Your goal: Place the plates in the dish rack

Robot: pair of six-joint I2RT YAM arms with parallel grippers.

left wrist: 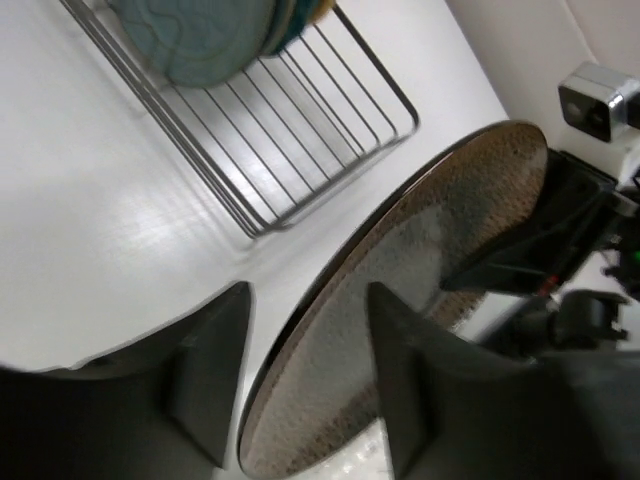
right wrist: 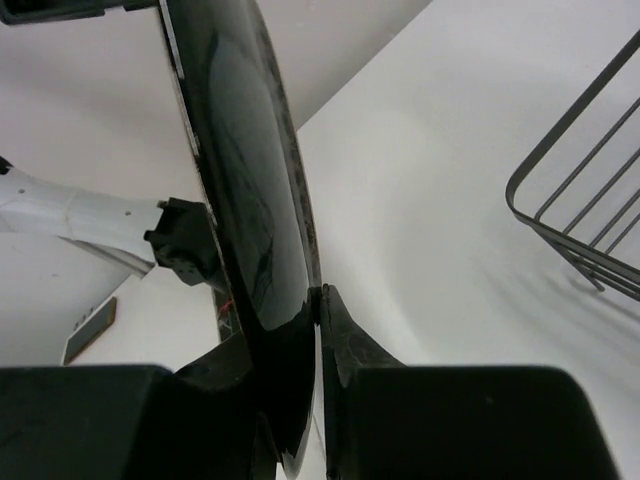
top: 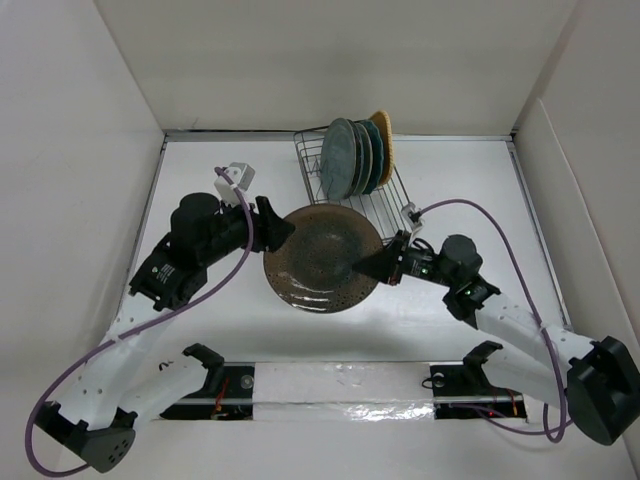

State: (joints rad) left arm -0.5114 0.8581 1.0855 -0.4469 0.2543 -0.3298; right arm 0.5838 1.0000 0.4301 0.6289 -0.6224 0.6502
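Note:
The large glossy brown plate (top: 322, 258) is held tilted above the table, just in front of the black wire dish rack (top: 365, 200). My right gripper (top: 368, 265) is shut on its right rim; the right wrist view shows the plate edge-on (right wrist: 250, 200) pinched in my right gripper (right wrist: 318, 300). My left gripper (top: 277, 232) is at the plate's left rim. In the left wrist view it (left wrist: 308, 295) is open, with the rim (left wrist: 420, 250) between its fingers (left wrist: 215, 370) and a gap on both sides. Several plates (top: 355, 155) stand upright at the rack's far end.
The near half of the rack (left wrist: 300, 130) holds no plates, and its corner shows in the right wrist view (right wrist: 580, 220). White walls enclose the table on the left, back and right. A taped strip with black clamps (top: 205, 358) runs along the near edge.

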